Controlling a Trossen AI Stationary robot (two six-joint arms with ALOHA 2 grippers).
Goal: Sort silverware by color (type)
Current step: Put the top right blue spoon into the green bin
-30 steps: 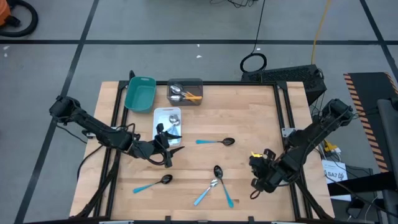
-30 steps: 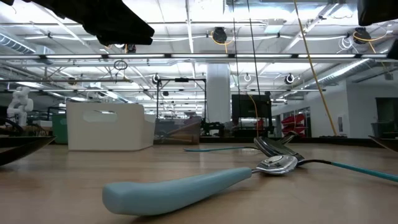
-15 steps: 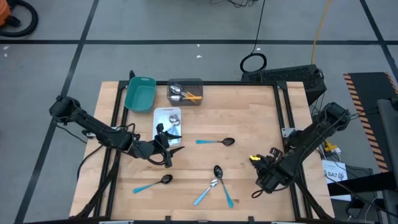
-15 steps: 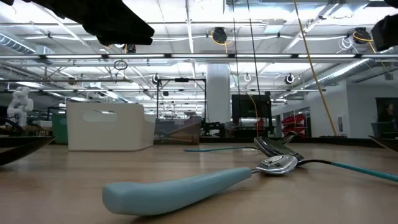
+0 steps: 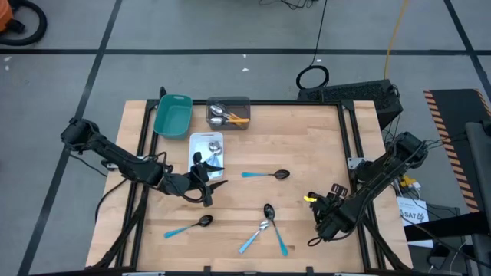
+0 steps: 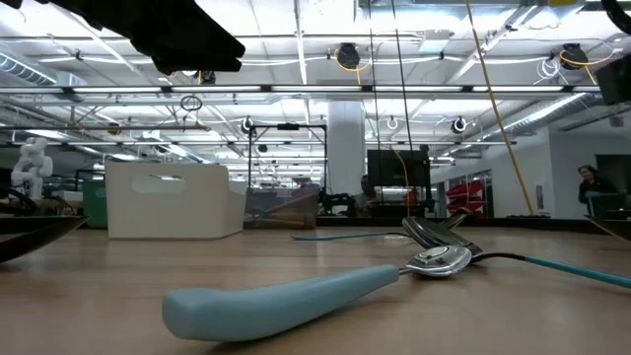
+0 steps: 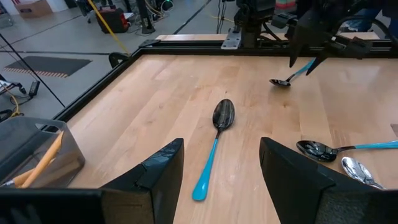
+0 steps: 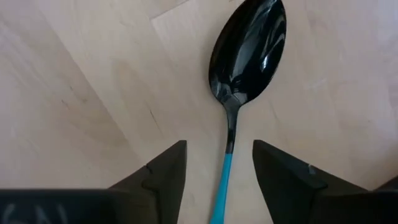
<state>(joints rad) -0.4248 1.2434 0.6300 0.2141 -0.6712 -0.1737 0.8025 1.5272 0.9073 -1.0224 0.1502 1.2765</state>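
Left pincer (image 5: 205,178) is held well above the worktop (image 5: 307,138), at the near corner of the white tray (image 5: 201,140); in its own wrist view the two fingers (image 7: 158,168) stand spread with nothing between them.

Behind it, from the left: teal tray (image 5: 172,114), then grey tray (image 5: 239,102) holding orange-handled spoons (image 5: 235,118). White tray just in front of those two; silver spoons lie in it.

Loose blue-handled spoons on the bare wood: one black-bowled spoon near the front left (image 5: 189,226); one black-bowled spoon at mid-table (image 5: 266,175), lying crosswise just right of the left pincer; a crossed pair at front centre (image 5: 266,227), one bowl black, one silver, bowls touching.

In the low view the foreground spoon's blue handle (image 6: 286,301) lies flat, silver bowl to the right.

Right pincer (image 5: 317,217) is at the right front of the worktop, well apart from the trays. Its fingers (image 8: 163,168) stand spread; a fifth black-bowled spoon with blue handle (image 8: 245,53) shows between them, and I cannot tell whether it is touched.
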